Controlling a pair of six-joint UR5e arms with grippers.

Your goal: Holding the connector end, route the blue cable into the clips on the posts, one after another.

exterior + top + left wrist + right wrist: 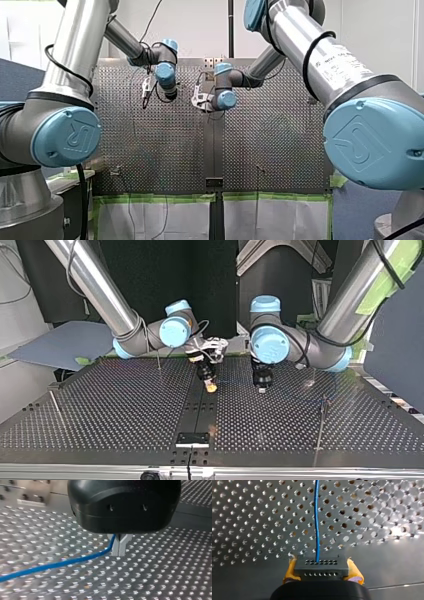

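Note:
In the right wrist view my right gripper [322, 566] is shut on the grey connector block [321, 572], one yellow pad [290, 571] on each side. The blue cable [317, 522] runs straight ahead from the block over the perforated table. In the left wrist view my left gripper [119, 553] has its metal fingers [115, 547] shut on the blue cable [57, 564], which trails off to one side just above the plate. In the top view the right gripper [210, 385] and the left gripper [262, 387] hang side by side near the table's middle, low over it.
Thin posts stand on the plate: one at the top view's left edge [55, 404], one at the back left [159, 360], one at the right [322, 412]. A black bracket [192, 439] sits at the near edge on the central seam. A grey board [60, 342] lies beyond the left corner.

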